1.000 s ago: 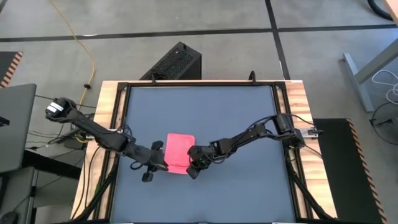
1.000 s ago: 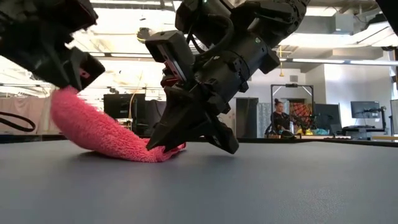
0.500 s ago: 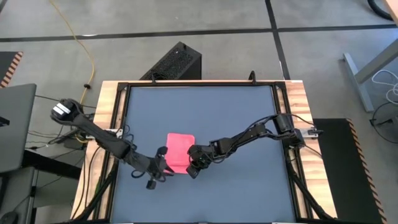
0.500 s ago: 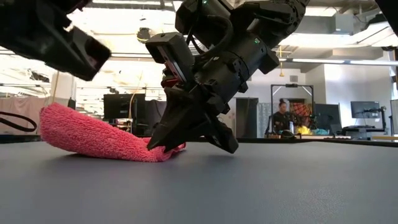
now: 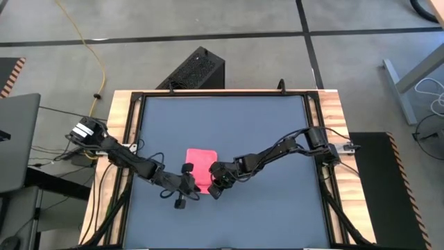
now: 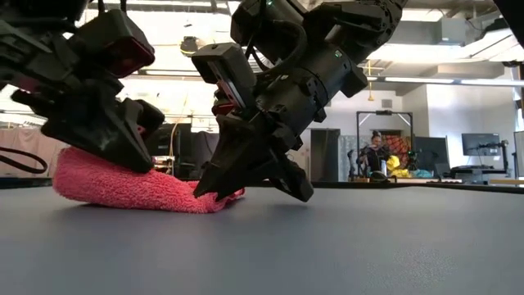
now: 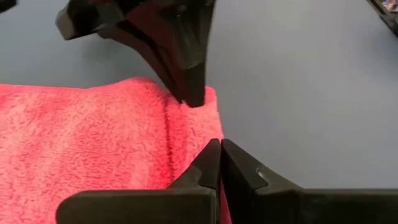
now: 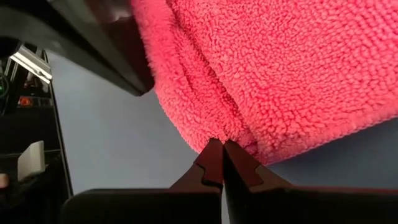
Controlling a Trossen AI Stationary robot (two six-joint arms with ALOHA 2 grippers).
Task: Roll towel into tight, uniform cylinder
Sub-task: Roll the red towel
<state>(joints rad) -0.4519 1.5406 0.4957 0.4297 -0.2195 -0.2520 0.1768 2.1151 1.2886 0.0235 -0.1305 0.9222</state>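
Low view: flat, folded towel (image 6: 123, 187)

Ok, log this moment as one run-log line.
towel: flat on table | left gripper: shut at its edge | right gripper: shut, pinching towel

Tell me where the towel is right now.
In the high view, the towel lies on the table slightly left of centre, between the left gripper and right gripper.

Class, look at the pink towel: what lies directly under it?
The towel lies folded on the dark tabletop. Both hands, left and right, are at its near edge. Anything beneath it is covered.
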